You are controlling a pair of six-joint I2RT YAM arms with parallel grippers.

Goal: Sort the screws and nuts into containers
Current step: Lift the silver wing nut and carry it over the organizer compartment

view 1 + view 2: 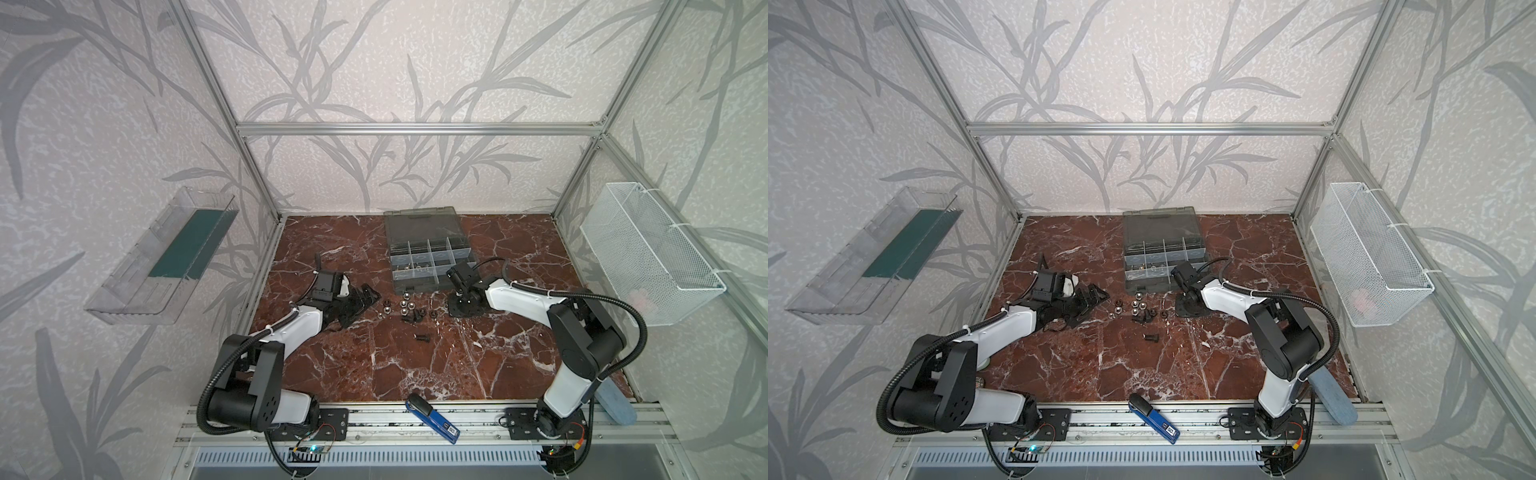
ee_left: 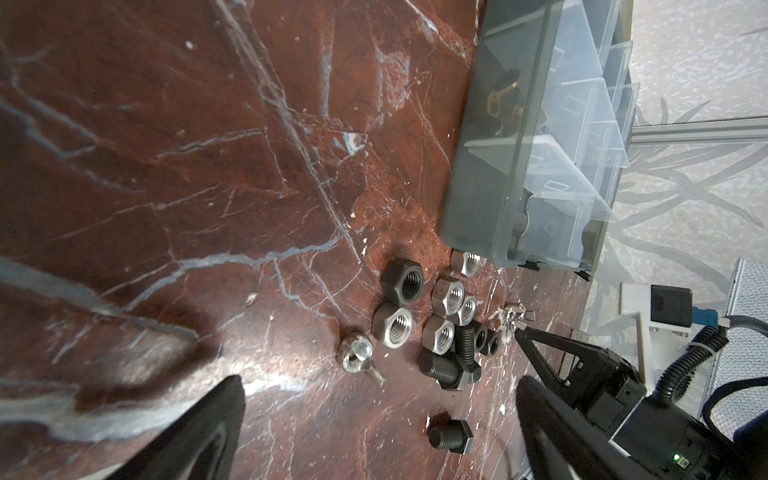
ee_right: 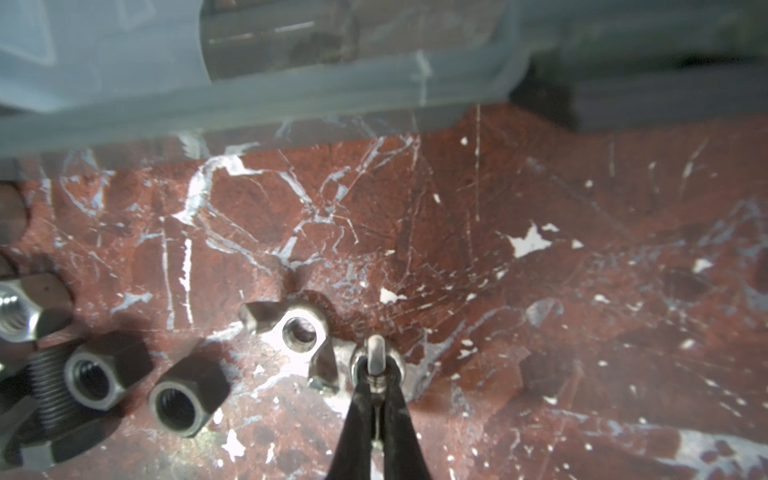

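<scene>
R hand (image 3: 376, 374) nips nut (image 3: 375, 344) nr case (image 3: 291, 99).

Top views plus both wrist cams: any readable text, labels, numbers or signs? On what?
Nothing can be quoted as it reads.
White label on the blue stapler-like tool at the front rail: dark marks, too small to read.
Pale diamond-shaped marks in some cells of the organiser case: no letters legible.
Both wrist views: no text visible.
</scene>
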